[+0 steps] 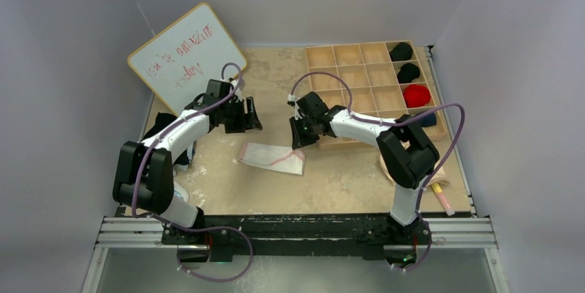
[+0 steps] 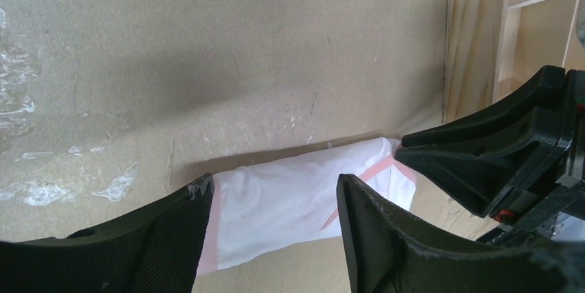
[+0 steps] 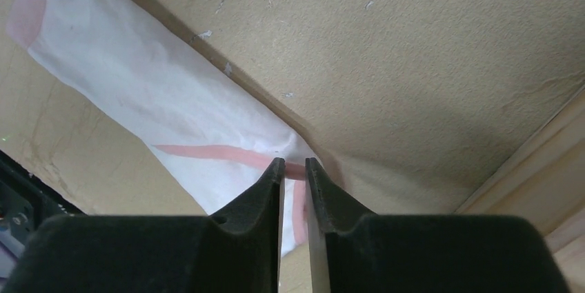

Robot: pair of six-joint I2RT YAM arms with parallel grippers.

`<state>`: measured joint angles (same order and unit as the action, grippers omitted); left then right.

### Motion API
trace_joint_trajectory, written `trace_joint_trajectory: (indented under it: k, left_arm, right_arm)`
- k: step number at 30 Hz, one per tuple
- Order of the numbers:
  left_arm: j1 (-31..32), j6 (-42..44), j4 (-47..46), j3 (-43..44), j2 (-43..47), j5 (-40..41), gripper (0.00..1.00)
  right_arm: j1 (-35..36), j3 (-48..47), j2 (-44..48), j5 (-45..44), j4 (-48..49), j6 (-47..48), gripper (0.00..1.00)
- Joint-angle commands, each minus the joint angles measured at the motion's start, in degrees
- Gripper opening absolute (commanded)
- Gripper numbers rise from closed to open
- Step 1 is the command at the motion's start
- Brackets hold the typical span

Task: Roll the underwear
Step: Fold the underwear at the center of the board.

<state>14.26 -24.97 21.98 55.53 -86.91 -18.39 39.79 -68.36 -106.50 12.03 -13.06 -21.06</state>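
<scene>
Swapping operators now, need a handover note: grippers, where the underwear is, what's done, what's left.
Left gripper: open, holding nothing, hovering by the left end of the underwear.
Right gripper: nearly shut, tips at the pink trim on the right end; can't tell if it pinches the cloth.
Underwear: folded into a flat strip mid-table, just in front of the tray.
Done: the fold.
Left: the roll, not yet begun.
</scene>
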Motion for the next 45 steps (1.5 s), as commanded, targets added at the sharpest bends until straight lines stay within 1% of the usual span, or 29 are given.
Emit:
trace_joint_trajectory:
  k: [1,6,12,15,18,20,23,24,29,31,32,37,41,45]
  left_arm:
    - [-0.1,2.6,0.3,1.5,-1.1,-0.5,0.63]
    - [-0.1,2.1,0.9,2.0,-1.8,1.3,0.63]
    - [-0.2,2.8,2.0,3.8,-2.8,2.3,0.62]
    - [-0.2,3.1,2.0,4.2,-3.0,2.7,0.63]
    - [-0.1,3.5,2.0,4.9,-3.5,2.5,0.63]
    - [-0.2,4.1,2.0,5.6,-3.9,1.8,0.63]
    - [-0.2,5.2,1.5,6.7,-4.6,0.5,0.63]
    - [-0.1,5.7,1.1,7.0,-5.0,-0.1,0.64]
    - [-0.1,8.1,1.0,10.2,-9.8,-5.0,0.64]
    - [0.2,9.0,1.0,11.3,-12.0,-7.2,0.64]
    - [0.5,9.4,1.0,11.8,-12.9,-7.9,0.64]
    - [1.8,9.9,1.6,13.9,-17.3,-9.8,0.64]
    - [2.7,8.0,-0.3,11.2,-17.4,-8.1,0.63]
    - [2.7,5.1,-3.3,6.4,-16.2,-7.4,0.63]
  right_arm:
    - [0.3,-1.7,0.7,-0.5,-2.1,3.4,0.16]
    - [1.1,-0.2,-0.7,-5.0,-4.6,8.2,0.12]
    - [1.8,-1.6,-1.9,-10.3,-7.0,12.6,0.10]
    - [2.4,-1.6,-0.3,-11.8,-6.8,14.4,0.10]
    - [2.5,-2.9,1.8,-11.8,-7.6,13.7,0.11]
    - [2.4,-3.6,3.8,-10.7,-7.6,12.1,0.15]
    - [2.4,-2.5,8.2,-5.4,-5.1,7.4,0.27]
    - [2.4,-1.5,9.4,-3.1,-3.4,5.1,0.30]
    - [3.9,9.1,13.6,11.6,12.0,-9.7,0.47]
    - [6.5,12.6,13.9,14.0,17.8,-11.2,0.53]
    - [7.9,13.4,13.5,14.3,19.0,-10.9,0.55]
    - [14.2,12.2,7.9,14.3,17.2,-5.4,0.59]
    - [14.8,13.9,5.4,13.6,16.9,-5.4,0.60]
    - [14.7,15.8,4.9,11.7,13.7,-6.6,0.62]
